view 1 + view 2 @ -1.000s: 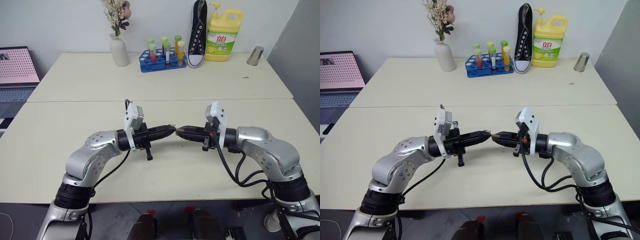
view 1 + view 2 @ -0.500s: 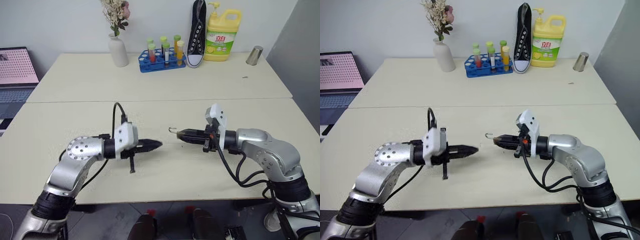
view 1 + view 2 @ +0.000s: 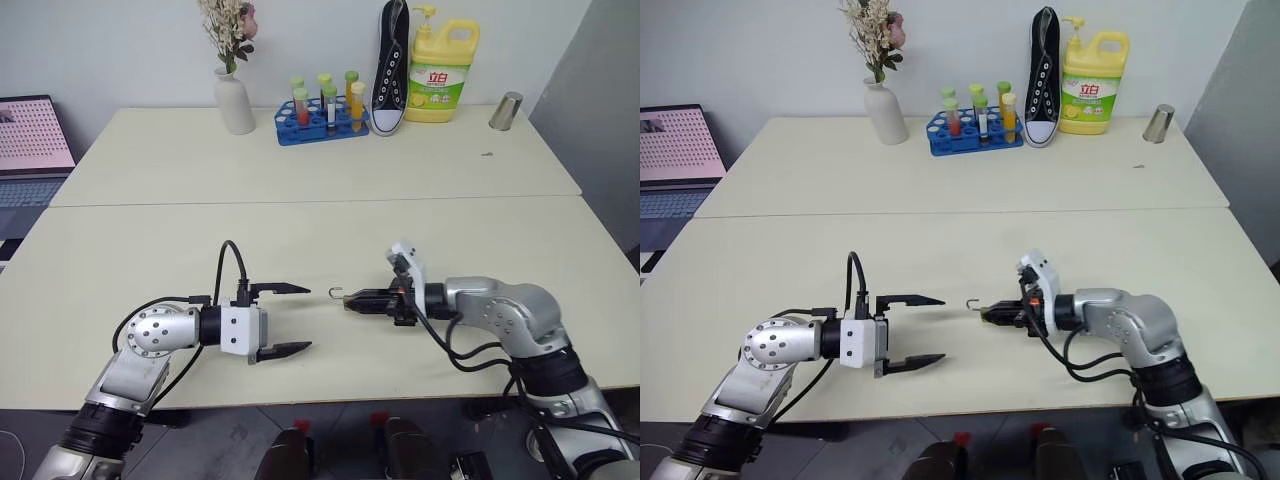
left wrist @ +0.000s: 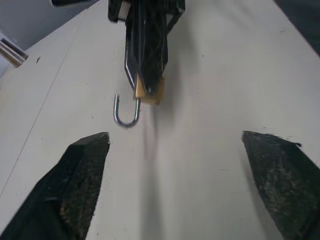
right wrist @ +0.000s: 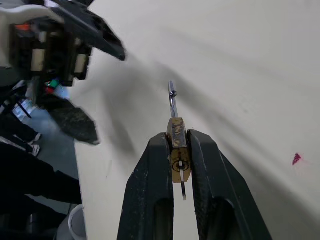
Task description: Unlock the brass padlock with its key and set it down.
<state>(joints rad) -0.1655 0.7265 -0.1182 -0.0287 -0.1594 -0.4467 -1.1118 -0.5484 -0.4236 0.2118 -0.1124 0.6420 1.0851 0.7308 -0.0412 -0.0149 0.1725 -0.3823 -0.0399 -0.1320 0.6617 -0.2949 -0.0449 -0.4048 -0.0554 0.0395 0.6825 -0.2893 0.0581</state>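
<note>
While the wide cream desk [image 3: 330, 210] carries only far-off clutter along its back edge, the work sits near its front edge, between the two arms. Largest of what matters is the left hand [image 3: 285, 320], held low over the desk with its two black fingers spread wide and nothing between them; it points across toward the other arm and stands apart from the lock. Facing it, the right hand [image 3: 352, 300] is clamped shut on the brass padlock [image 5: 177, 134], just above the desk surface. In the right wrist view the gold body is pinched between the fingertips. Smaller again is the thin silvery shackle [image 4: 125, 111], which juts out past the fingertips toward the left hand; in the left wrist view one leg of the U hangs free of the body, so the lock reads as open. A slim metal sliver at the keyway end in the right wrist view may be the key, though it is too small to be sure.

By this judgement the unlocking is done, and what is left is the setting down: the right hand has to lower the padlock onto the desk and let go.
</note>
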